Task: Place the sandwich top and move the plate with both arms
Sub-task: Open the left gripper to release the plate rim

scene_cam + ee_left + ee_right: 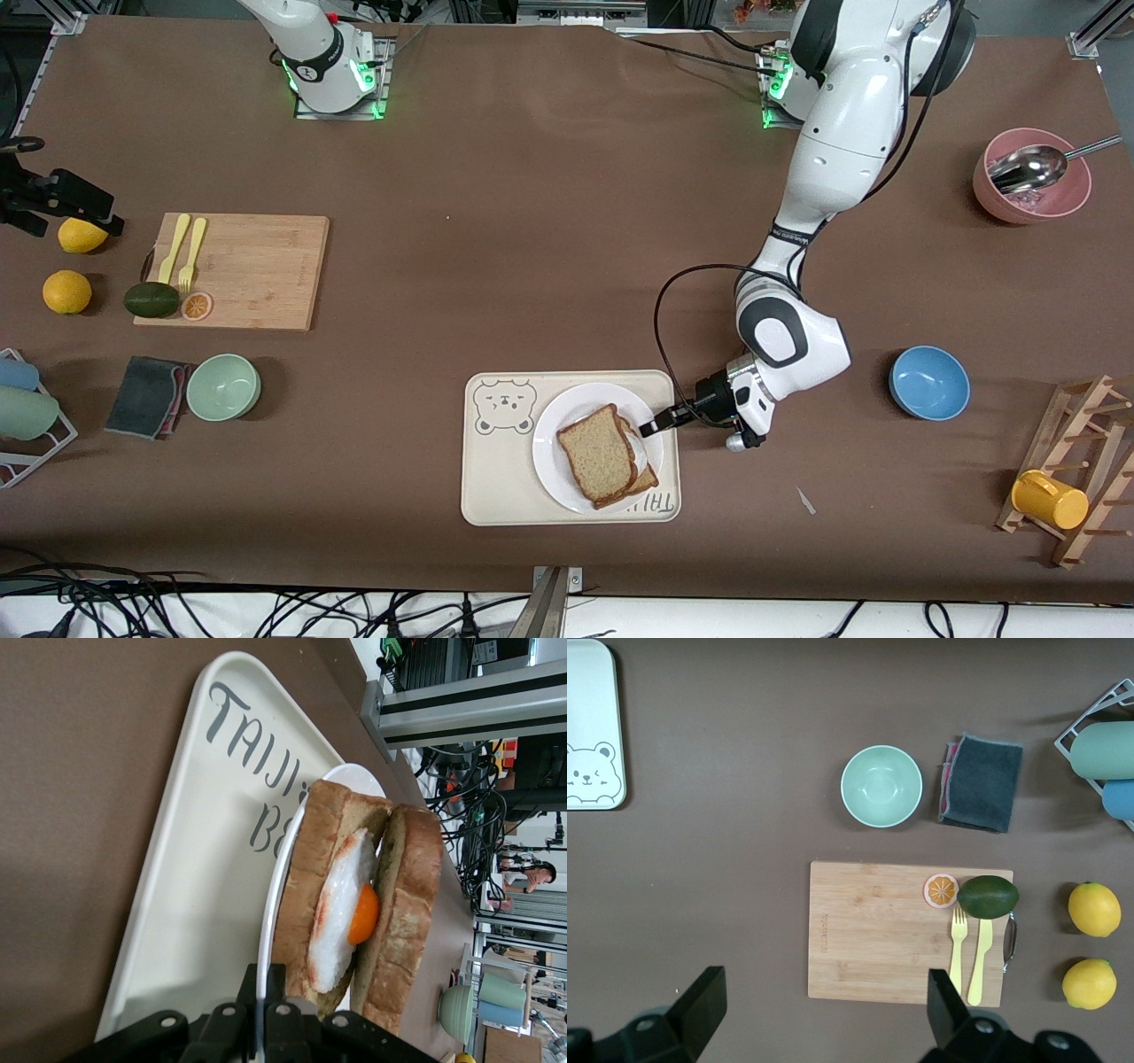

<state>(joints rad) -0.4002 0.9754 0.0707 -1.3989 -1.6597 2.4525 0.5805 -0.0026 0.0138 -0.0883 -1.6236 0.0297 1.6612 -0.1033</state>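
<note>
The sandwich top (598, 454), a speckled brown bread slice, lies on the egg and the lower slice on the round white plate (547, 430). The plate sits on the cream bear-printed tray (496, 483). My left gripper (648, 430) is shut on the plate's rim at the side toward the left arm's end of the table. In the left wrist view the gripper (266, 979) pinches the thin white plate rim (273, 904), with the fried egg (350, 908) between the bread slices (409, 904). My right gripper (824, 1001) is open and holds nothing, high over the cutting board's edge.
A wooden cutting board (248, 270) carries a yellow fork and knife, an avocado and an orange slice. Lemons, a green bowl (223, 386) and a grey cloth (146, 395) lie near it. A blue bowl (928, 382), a pink bowl with a spoon (1032, 182) and a rack with a yellow mug (1050, 499) stand toward the left arm's end.
</note>
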